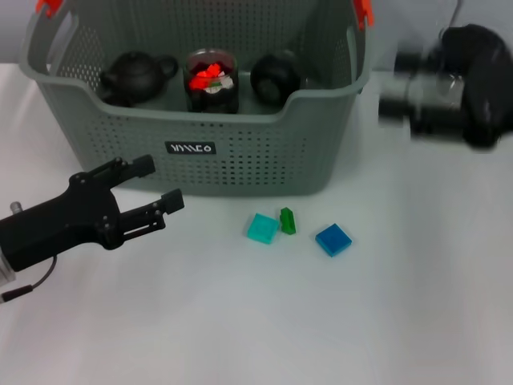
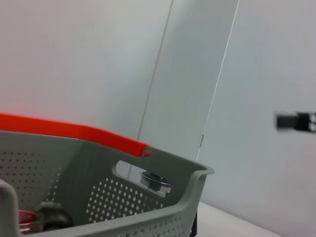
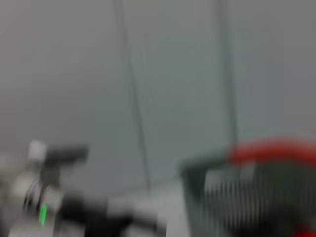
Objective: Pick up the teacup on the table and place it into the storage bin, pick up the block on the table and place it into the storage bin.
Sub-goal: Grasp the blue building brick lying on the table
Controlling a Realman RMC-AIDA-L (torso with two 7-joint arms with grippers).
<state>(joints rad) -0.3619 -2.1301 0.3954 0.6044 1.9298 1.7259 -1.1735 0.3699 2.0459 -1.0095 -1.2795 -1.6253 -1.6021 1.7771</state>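
The grey perforated storage bin (image 1: 240, 152) stands at the back, with orange clips and a black label. Inside it are a black teapot (image 1: 132, 76), a glass cup with red contents (image 1: 212, 80) and a round black teacup (image 1: 275, 76). Three blocks lie on the table in front of the bin: teal (image 1: 262, 228), green (image 1: 288, 220) and blue (image 1: 333, 239). My left gripper (image 1: 160, 183) is open and empty, raised above the table at the front left of the bin and left of the blocks. My right gripper (image 1: 401, 84) is blurred, just outside the bin's right wall. The bin also shows in the left wrist view (image 2: 148, 207).
The white table (image 1: 321, 321) extends in front of and to the right of the blocks. A grey wall stands behind the bin. The right wrist view is blurred; it shows the bin's corner (image 3: 247, 192) and the other arm (image 3: 54, 197).
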